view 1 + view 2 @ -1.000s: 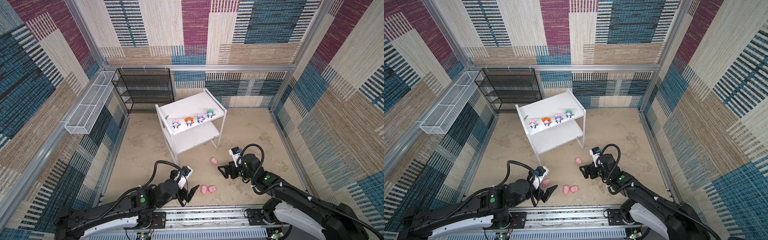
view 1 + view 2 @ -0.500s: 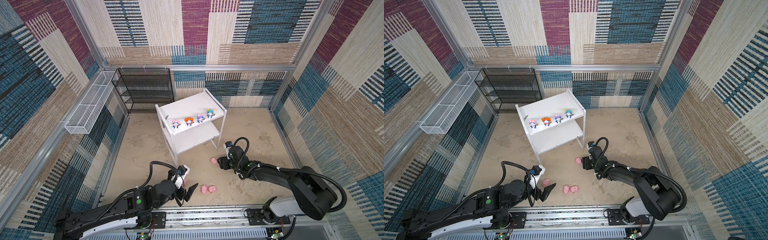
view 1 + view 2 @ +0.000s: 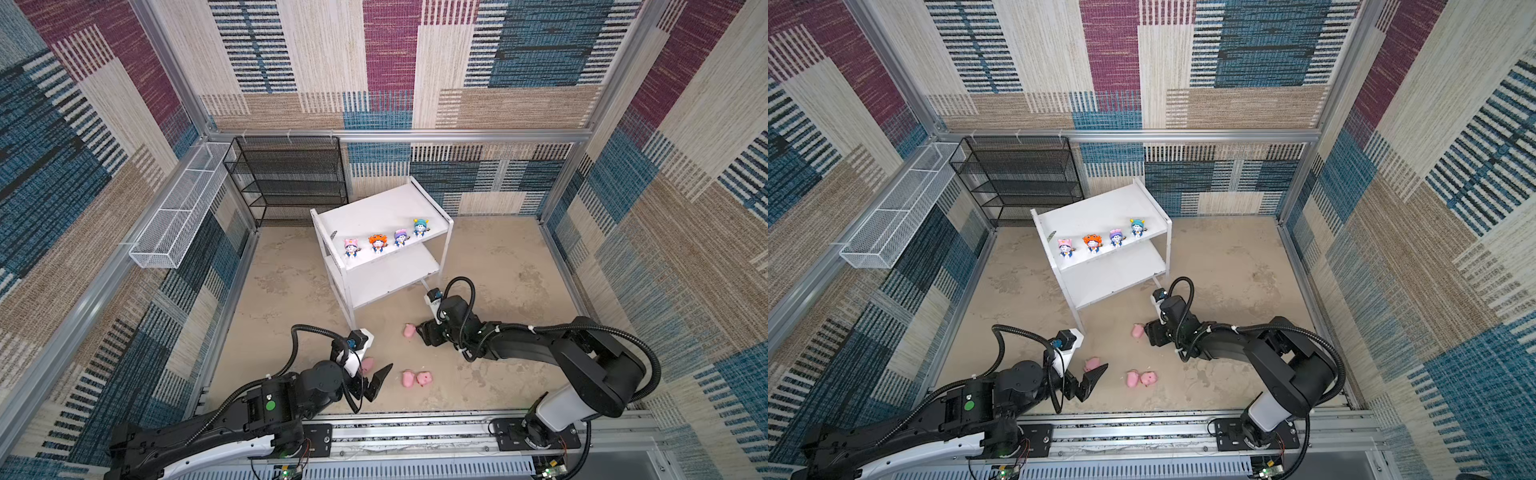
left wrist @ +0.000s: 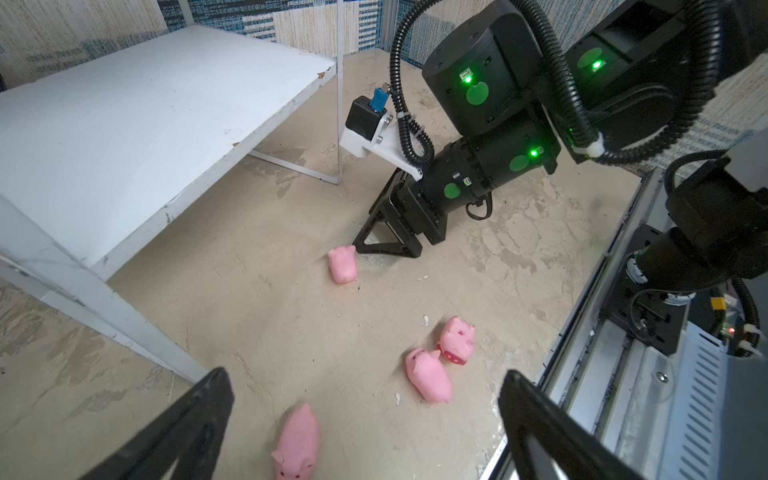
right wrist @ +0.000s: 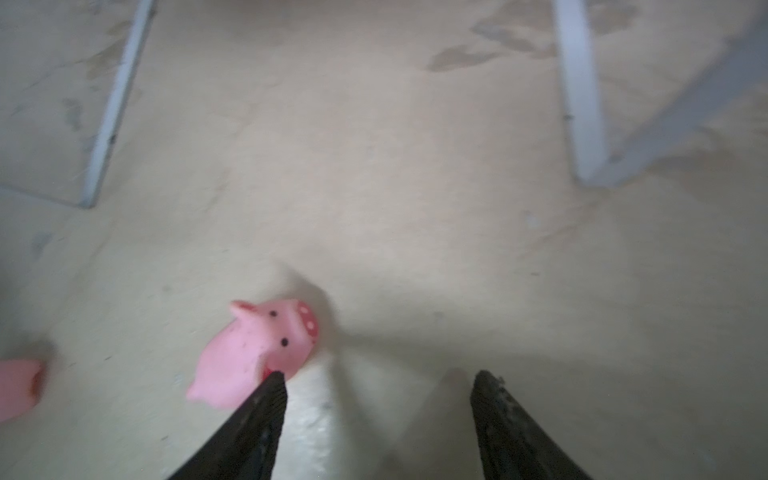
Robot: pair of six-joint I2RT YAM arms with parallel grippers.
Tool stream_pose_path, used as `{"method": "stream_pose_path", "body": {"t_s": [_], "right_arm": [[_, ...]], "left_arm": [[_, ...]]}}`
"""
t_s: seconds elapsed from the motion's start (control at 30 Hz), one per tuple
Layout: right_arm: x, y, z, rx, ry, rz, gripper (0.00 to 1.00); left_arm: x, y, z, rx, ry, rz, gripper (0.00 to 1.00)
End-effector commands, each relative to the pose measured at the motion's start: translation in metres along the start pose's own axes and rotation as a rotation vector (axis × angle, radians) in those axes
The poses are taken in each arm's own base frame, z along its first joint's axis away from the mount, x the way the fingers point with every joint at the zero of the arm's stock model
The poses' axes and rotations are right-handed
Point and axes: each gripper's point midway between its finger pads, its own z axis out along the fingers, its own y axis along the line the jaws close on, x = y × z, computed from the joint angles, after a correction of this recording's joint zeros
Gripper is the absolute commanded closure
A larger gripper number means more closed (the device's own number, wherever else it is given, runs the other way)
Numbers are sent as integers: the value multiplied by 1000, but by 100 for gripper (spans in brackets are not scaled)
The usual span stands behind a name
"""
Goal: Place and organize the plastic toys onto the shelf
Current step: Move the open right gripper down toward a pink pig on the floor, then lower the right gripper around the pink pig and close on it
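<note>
1. Has right pincer (image 5: 379,376) apart, empty, pig (image 5: 253,353) touching just outside.
2. Has left pincer (image 4: 365,376) wide apart, second pig (image 4: 297,444) before gap.
3. Shows four figurines (image 3: 377,244) on shelf (image 3: 374,212), far beyond both.
4. Leaves four pigs (image 3: 409,378) on desk (image 3: 291,299).

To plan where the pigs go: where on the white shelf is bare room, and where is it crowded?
Bare: the top board behind the four figurines, up to its back rim, and the whole visible lower board. Crowded: the top board's front edge, where the figurines stand in a row.
</note>
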Motion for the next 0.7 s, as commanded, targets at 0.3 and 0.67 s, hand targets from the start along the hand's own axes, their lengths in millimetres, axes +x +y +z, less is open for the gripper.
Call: {"method": "stream_pose_path", "body": {"t_s": [0.3,0.67], "right_arm": [[-32,12,3,-39,-50,-21,27],[-7,27,14,-66,35,-85,29]], "left_arm": [[-7,-2,0,5,-13,15,0],[-10,4,-9,-5,-32,3,0]]}}
